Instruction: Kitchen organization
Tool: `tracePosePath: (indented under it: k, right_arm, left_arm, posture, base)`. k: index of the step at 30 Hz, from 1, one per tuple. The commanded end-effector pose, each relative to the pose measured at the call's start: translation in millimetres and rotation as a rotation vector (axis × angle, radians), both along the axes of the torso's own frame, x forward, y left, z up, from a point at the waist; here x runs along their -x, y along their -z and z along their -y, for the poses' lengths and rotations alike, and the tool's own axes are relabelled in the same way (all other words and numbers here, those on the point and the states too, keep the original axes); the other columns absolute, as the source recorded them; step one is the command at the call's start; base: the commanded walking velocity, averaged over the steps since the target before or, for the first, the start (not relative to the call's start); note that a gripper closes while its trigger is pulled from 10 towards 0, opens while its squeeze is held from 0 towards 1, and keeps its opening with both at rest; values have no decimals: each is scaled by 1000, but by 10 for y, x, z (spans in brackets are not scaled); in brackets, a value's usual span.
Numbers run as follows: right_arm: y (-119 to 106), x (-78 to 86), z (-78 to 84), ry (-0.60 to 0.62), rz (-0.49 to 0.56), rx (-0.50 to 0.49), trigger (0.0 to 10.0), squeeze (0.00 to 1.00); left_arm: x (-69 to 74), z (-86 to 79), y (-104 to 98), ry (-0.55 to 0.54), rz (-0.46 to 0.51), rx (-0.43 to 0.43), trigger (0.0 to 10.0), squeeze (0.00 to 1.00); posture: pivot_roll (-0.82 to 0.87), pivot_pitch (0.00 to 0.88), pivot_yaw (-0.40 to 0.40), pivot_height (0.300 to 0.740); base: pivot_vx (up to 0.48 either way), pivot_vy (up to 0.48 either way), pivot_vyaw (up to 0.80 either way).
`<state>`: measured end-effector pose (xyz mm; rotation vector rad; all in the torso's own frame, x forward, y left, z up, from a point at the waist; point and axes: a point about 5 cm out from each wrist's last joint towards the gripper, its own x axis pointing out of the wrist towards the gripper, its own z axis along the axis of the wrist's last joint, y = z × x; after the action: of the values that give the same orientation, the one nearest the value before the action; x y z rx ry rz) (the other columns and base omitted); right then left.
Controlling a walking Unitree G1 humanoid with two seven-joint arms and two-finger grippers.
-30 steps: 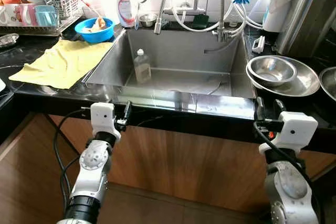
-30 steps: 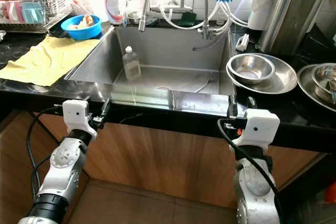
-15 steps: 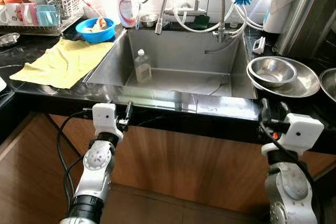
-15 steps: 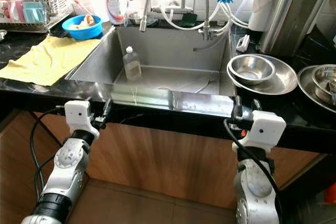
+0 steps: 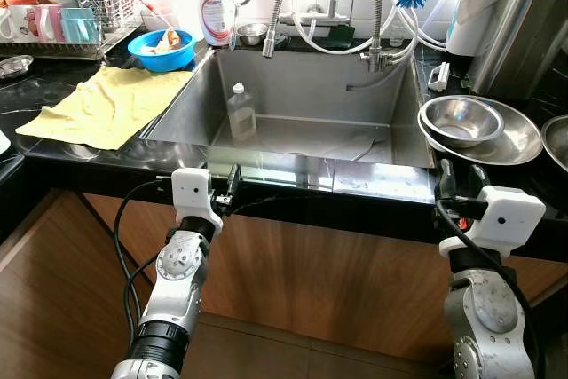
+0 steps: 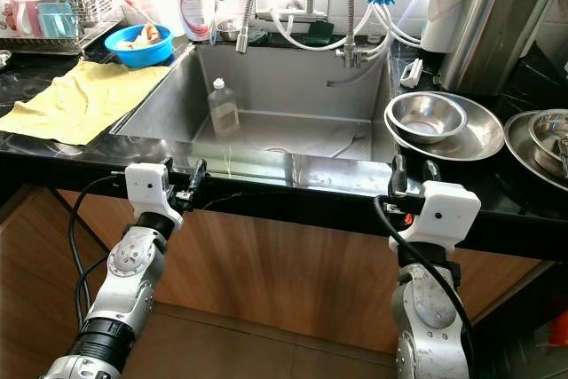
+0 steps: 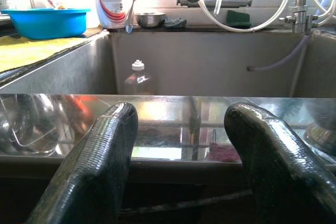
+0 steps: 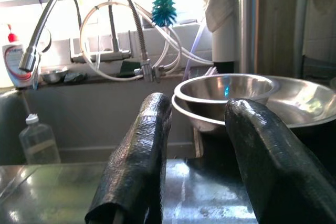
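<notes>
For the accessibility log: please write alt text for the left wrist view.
The left gripper has its two black fingers spread open at the front rim of a steel sink. A clear bottle stands inside the basin, with a blue bowl on the counter beyond.

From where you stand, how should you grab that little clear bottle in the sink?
Grip the bottle around its narrow shoulder just below the white cap, coming straight down from above. It stands upright on the sink floor by the left wall, well below the rim, so a sideways approach looks blocked. The left gripper, open at the front edge, seems nearer.
</notes>
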<state>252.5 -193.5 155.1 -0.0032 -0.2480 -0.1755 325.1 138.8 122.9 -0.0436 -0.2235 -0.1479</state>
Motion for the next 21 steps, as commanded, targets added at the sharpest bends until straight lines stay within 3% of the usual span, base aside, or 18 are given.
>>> tracePosePath:
  k: [1, 9, 15, 21]
  right_arm:
    - [-63, 13, -19, 4, 20, 4, 10000, 0]
    - [-70, -4, -48, 18, 18, 9, 10000, 0]
    - [-107, -29, -63, 19, 41, 5, 10000, 0]
    - [-125, -26, -70, 12, 35, 30, 10000, 0]
  left_arm:
    - [-14, -1, 4, 2, -3, -10, 10000, 0]
    - [-50, 59, -41, 16, 8, 1, 10000, 0]
    - [-65, 84, -92, 16, 25, 19, 10000, 0]
    - [-54, 40, -169, -15, 66, 38, 10000, 0]
  posture:
    - [-181, 0, 59, 740]
    - [-190, 0, 73, 740]
    - [-180, 0, 68, 740]
    - [-180, 0, 60, 740]
  base:
    - [0, 0, 0]
    - [0, 0, 0]
    - [255, 0, -340]
    - [205, 0, 0]
